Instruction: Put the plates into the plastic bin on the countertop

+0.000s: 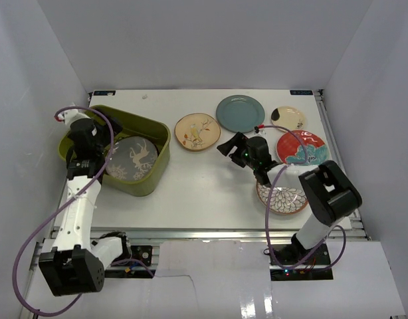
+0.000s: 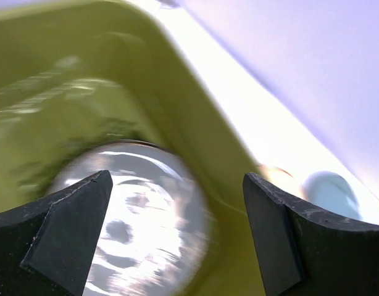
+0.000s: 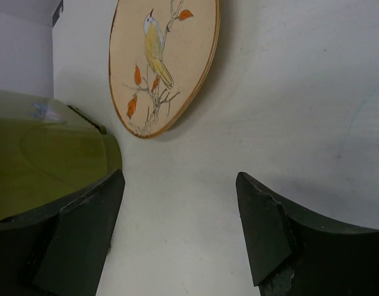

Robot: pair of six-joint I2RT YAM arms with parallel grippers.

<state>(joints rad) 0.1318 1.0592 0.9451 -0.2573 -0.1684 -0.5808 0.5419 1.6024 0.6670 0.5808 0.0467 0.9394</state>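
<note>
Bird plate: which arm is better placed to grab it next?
Right. The right fingers, open, hover near the bird plate; the left fingers hang open over the bin, farther away.

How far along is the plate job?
Done: the antler plate lies in the plastic bin; the left gripper hangs open above it. In hand: nothing; the right gripper is open and empty, pointed toward the bird plate. Left: five plates on the countertop: that one, the grey-blue plate, dark-patch plate, red plate, petal plate.
</note>
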